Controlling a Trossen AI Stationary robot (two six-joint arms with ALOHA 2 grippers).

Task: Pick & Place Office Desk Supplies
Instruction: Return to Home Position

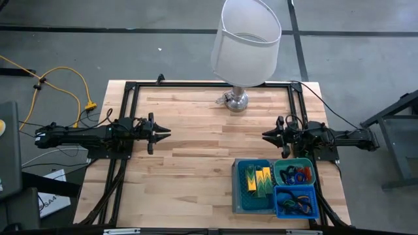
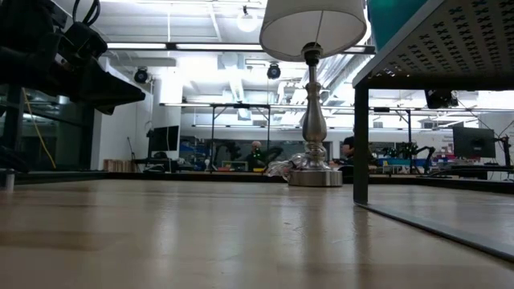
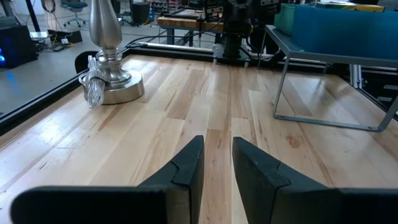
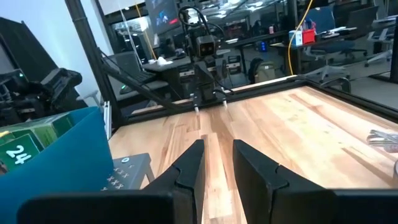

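From above, I am holding left tool [image 1: 163, 132] and right tool [image 1: 266, 135] empty over the desk [image 1: 196, 170]. Loops [image 1: 298, 175] and blocks [image 1: 258, 180] are sitting binned near the right one. Wrist views are showing both only barely parted. Loops are looking light and floppy, so pinch one strand.

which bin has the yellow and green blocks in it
The large blue bin, leftmost in the high view; the green bin and small blue bin hold loops.
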